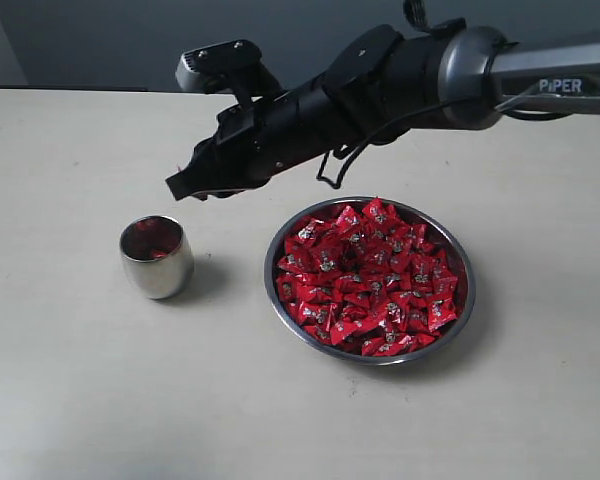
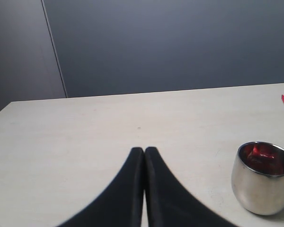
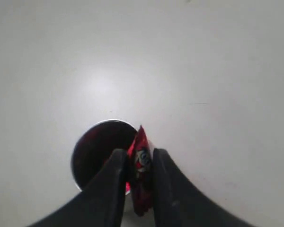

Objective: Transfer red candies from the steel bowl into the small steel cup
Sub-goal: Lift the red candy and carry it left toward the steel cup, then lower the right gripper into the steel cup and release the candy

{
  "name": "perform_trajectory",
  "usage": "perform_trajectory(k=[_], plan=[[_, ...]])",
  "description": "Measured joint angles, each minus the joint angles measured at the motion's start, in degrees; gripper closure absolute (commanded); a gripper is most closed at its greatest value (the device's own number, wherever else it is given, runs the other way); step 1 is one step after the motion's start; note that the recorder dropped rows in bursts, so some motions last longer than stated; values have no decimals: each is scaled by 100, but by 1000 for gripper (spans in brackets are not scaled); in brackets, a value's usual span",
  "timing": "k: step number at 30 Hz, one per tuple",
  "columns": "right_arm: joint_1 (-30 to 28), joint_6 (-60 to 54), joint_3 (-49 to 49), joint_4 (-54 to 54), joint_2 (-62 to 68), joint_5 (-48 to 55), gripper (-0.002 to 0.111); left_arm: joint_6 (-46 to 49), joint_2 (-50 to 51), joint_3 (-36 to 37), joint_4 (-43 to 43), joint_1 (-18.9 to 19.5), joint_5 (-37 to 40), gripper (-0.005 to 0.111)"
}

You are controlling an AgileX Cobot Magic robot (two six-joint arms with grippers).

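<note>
Above the table (image 1: 80, 400), between cup and bowl, the right gripper (image 1: 185, 184) hangs high on its outstretched arm. In the right wrist view its jaws are narrowly parted and pinch one held candy (image 3: 142, 163) by the middle, with a wrapper end sticking out past the tips. The left gripper (image 2: 144, 150) is held high above the table, jaws pressed together with nothing between them. The small steel cup (image 1: 157, 257) stands upright on bare table. Red shows inside it, so it holds at least one candy; I cannot tell how many. The steel bowl (image 1: 452, 245) lies well apart from the cup, on the side the arm reaches in from, and is heaped nearly full of red candies (image 1: 365, 275), so most of the task remains. Judged step: carrying to the cup, release not yet made. In the wrist view the held candy overlaps the cup's rim rather than its centre, so the next move calls for a small shift to centre over the mouth, probably a descent, and then opening the jaws. The mouth is narrow and the rim thin, so a drop from this height could clip the rim and bounce onto the table. Open table surrounds the cup on all sides. The left gripper is well clear of it, and the table's far edge is well away.
</note>
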Motion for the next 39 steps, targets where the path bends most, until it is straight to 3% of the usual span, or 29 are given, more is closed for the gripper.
perform_trajectory(k=[10, 39], plan=[[464, -27, -125, 1, 13, 75, 109, 0, 0, 0, 0, 0, 0, 106], [491, 57, -501, 28, 462, -211, 109, 0, 0, 0, 0, 0, 0, 106]])
